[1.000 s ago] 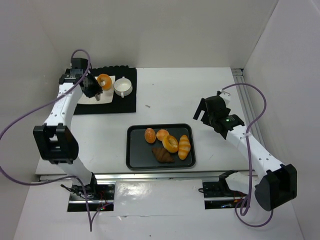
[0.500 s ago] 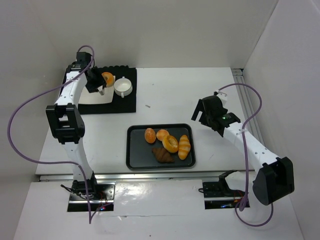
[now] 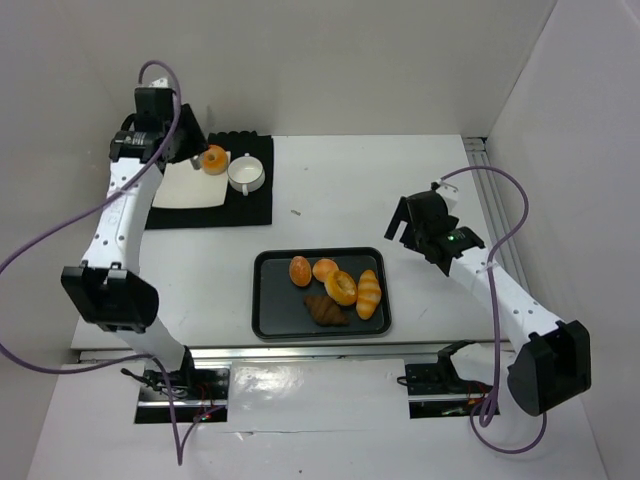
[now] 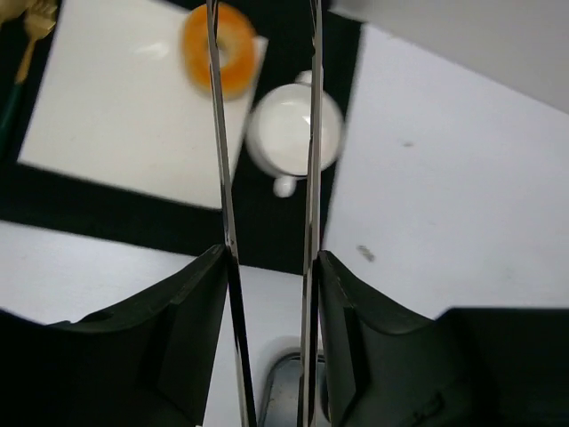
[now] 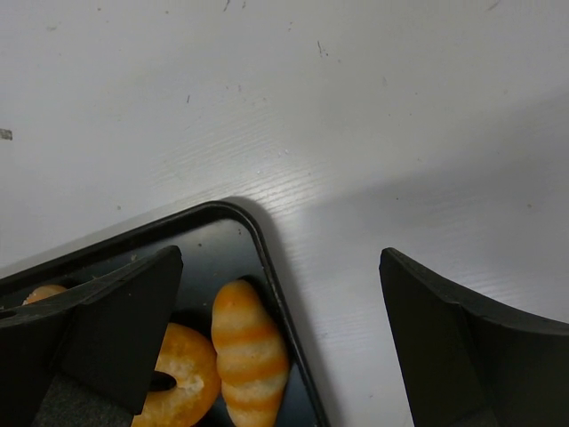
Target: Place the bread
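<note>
The bread, a golden-orange ring doughnut, lies on the far right corner of a white square plate. In the left wrist view it lies far below, partly behind my left blade. My left gripper hangs above and left of the doughnut, apart from it. Its two long thin blades stand apart with nothing between them. My right gripper is open and empty over the bare table, just beyond the far right corner of the black tray.
A white cup stands next to the plate on a black mat. A gold fork lies left of the plate. The tray holds several breads: another ring doughnut, a striped roll, round buns and a dark croissant.
My left gripper has let go of the doughnut and risen. The doughnut stays on the plate's corner. My right arm has barely moved.
</note>
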